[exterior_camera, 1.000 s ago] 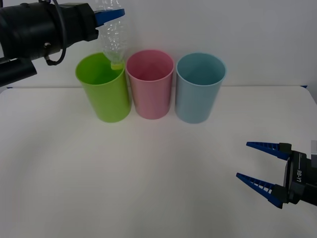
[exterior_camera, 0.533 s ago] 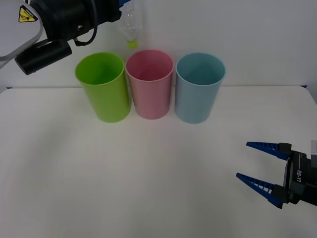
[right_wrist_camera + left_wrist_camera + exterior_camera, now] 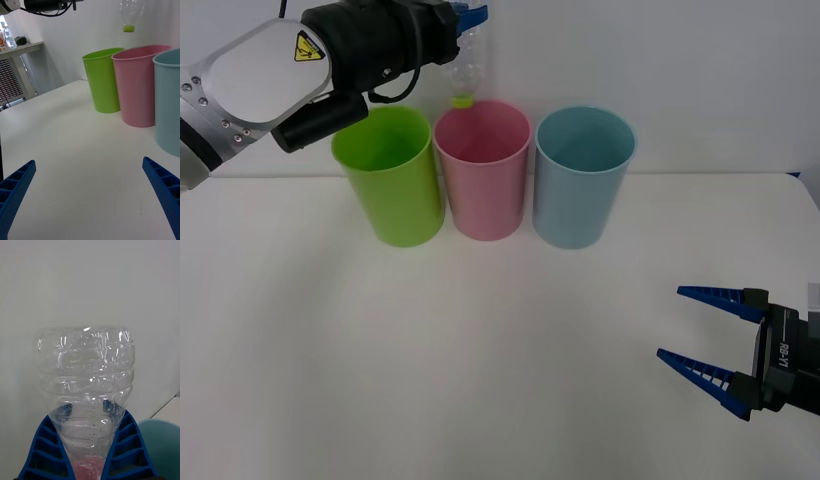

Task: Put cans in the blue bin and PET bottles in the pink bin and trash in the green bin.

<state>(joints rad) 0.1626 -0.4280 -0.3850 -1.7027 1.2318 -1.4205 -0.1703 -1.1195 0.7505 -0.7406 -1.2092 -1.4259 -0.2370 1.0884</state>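
A clear ribbed PET bottle [image 3: 467,62] hangs cap-down above the rim of the pink bin [image 3: 483,170], with my left gripper [image 3: 468,16] shut on its body. The left wrist view has the bottle [image 3: 86,386] pinched between the blue fingers [image 3: 125,450], pink showing below it. The yellow-green cap [image 3: 129,27] sits a little above the pink bin [image 3: 138,86] in the right wrist view. The green bin [image 3: 389,175] stands left of the pink one, the blue bin [image 3: 582,176] right of it. My right gripper [image 3: 705,335] is open low over the table's near right.
The three bins stand in a tight row at the back of the white table [image 3: 430,350], close to a white wall. A shelf unit [image 3: 15,71] stands off the table's far side in the right wrist view. No loose items lie on the table.
My left arm has carried the bottle rightward from over the green bin's rim to over the pink bin, first lifting it. The right gripper has not moved.
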